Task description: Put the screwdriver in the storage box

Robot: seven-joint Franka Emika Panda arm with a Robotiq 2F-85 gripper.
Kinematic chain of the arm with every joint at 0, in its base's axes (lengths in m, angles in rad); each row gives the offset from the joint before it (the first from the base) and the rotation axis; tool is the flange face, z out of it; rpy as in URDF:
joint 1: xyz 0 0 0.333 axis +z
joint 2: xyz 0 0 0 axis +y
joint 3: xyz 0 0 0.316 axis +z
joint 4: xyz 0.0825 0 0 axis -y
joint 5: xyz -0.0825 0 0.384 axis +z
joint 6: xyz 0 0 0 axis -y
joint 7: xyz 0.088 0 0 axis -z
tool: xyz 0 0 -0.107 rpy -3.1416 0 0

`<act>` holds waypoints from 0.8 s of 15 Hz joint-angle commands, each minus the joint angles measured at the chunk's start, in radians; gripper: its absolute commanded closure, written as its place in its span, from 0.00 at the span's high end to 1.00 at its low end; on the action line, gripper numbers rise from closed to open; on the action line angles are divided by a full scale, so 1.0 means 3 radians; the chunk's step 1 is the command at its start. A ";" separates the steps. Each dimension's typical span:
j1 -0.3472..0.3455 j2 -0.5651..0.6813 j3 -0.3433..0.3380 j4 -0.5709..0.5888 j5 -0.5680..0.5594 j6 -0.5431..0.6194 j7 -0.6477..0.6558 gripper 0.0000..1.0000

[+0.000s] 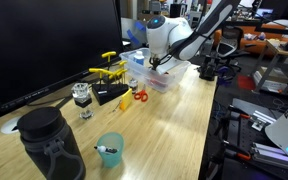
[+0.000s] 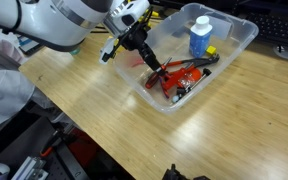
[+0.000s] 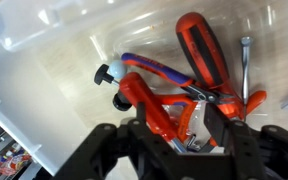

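The storage box (image 2: 236, 38) is a clear, whitish bin; it also shows in an exterior view (image 1: 160, 82) and fills the wrist view (image 3: 44, 70). My gripper (image 2: 150, 63) reaches down inside its near end. In the wrist view the fingers (image 3: 176, 125) stand apart, open. The screwdriver (image 3: 144, 102), slim and red-handled with a dark end, lies slanted between them on the other tools in the box. I cannot tell whether a finger still touches it.
The box also holds a blue bottle (image 2: 199, 36), red-and-blue pliers (image 3: 159, 70) and a bigger red-and-black screwdriver (image 3: 202, 50). On the wooden table are a teal cup (image 1: 110, 151), a black bottle (image 1: 50, 146), a glass jar (image 1: 81, 97), yellow-handled tools (image 1: 106, 70) and orange-red scissors (image 1: 139, 96).
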 commanded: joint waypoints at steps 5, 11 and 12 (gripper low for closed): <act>0.0112 -0.0397 -0.0099 -0.0202 -0.0108 0.0084 0.0045 1.00; 0.0145 -0.1021 0.0015 -0.0539 -0.0383 0.0073 0.0180 1.00; 0.0139 -0.1140 0.0054 -0.0644 -0.0385 0.0134 0.0152 1.00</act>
